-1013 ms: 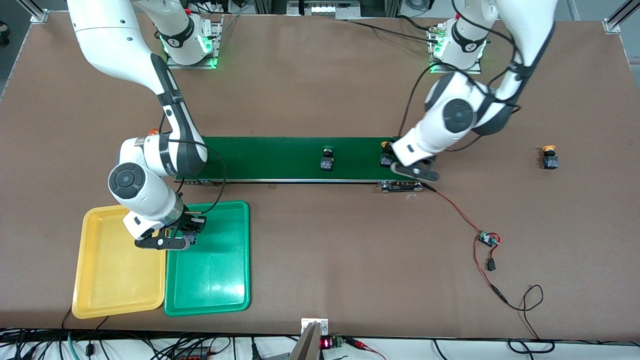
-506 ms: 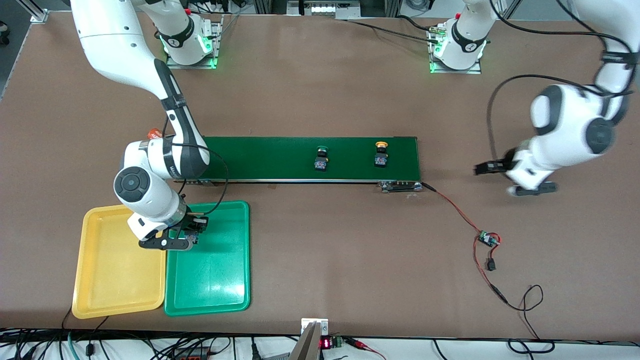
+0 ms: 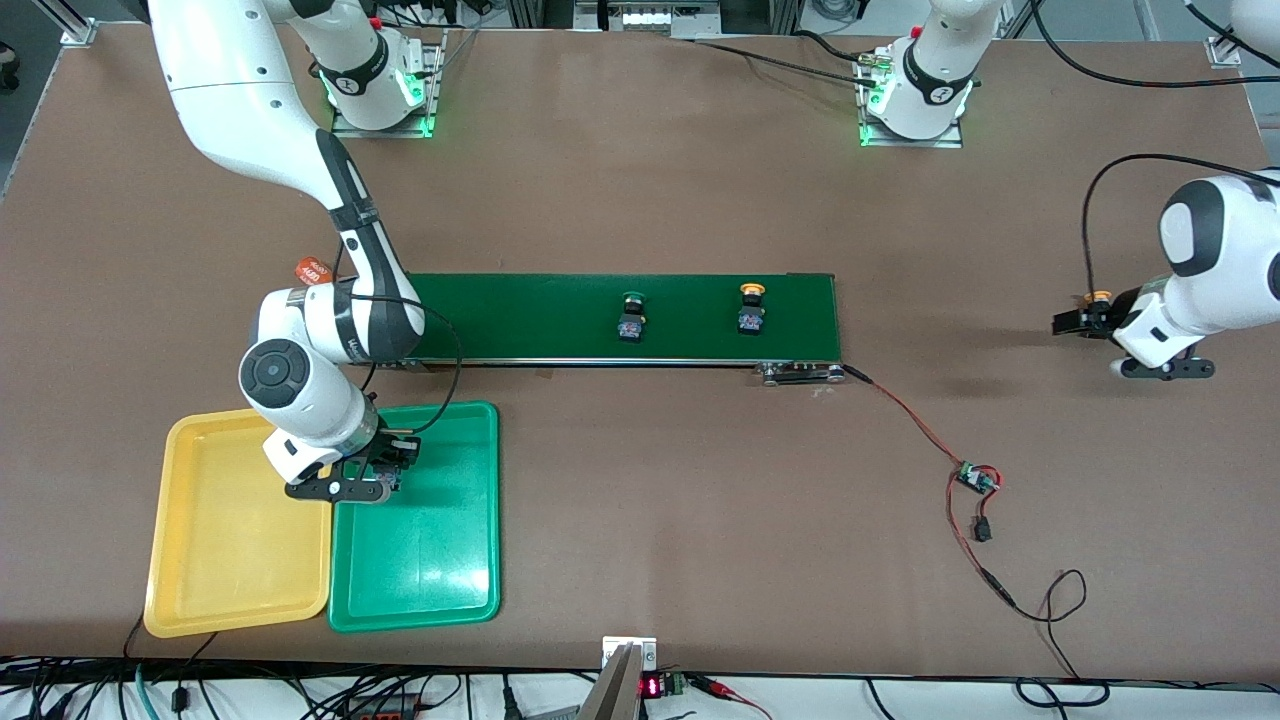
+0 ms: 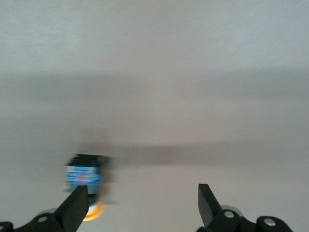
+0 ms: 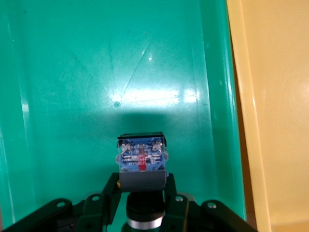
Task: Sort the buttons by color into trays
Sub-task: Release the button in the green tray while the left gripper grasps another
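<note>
Right claw (image 5: 143, 193) grips one button (image 5: 141, 155) over the green tray (image 3: 440, 560), just beside the yellow tray (image 3: 215, 560). Left claw (image 4: 142, 205), spread wide and empty, hovers over a third button (image 4: 84, 175) on the counter (image 3: 640, 180); two buttons, green-capped (image 3: 631, 317) and orange-capped (image 3: 751, 312), sit on the belt (image 3: 540, 315).

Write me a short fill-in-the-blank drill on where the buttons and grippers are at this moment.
1. The right gripper holds a button over the ____ tray.
2. The conveyor belt carries ____ buttons.
3. The left gripper, its fingers ____, is above the yellow-capped button on the table.

Missing words: green; two; open
</note>
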You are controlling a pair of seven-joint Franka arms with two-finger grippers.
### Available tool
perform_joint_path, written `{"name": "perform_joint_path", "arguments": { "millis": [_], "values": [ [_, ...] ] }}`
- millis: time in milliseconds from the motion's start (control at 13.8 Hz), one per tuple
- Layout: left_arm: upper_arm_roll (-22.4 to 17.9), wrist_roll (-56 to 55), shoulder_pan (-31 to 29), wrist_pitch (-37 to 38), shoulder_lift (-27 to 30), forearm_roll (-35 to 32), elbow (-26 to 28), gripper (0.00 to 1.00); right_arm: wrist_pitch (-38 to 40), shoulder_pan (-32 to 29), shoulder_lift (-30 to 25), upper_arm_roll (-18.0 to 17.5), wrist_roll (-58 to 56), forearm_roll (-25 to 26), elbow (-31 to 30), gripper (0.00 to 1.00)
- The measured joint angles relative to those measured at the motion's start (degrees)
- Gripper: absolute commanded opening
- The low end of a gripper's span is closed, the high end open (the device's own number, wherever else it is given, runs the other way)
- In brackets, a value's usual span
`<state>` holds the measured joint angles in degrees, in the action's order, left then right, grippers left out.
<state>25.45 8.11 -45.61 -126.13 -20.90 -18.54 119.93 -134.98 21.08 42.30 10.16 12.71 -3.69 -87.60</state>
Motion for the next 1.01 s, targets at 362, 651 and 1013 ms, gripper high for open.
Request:
{"name": "perform_joint_path", "arguments": {
  "millis": [362,651,1013],
  "values": [
    [-0.1,2.2,-6.1,-1.7,-2.8,-2.2,-0.4,1.0,-0.6,0.0,1.0,0.0,0.0,0.0,0.0,0.38],
    [-0.1,2.2,-6.5,-2.2,-5.3,-3.3,-0.4,1.0,-0.6,0.0,1.5,0.0,0.0,0.0,0.0,0.78],
    [-0.1,2.2,-6.8,-2.4,-6.0,-6.7,-0.6,1.0,-2.0,0.2,3.0,-0.2,-0.1,0.0,0.0,0.91]
  ]
}}
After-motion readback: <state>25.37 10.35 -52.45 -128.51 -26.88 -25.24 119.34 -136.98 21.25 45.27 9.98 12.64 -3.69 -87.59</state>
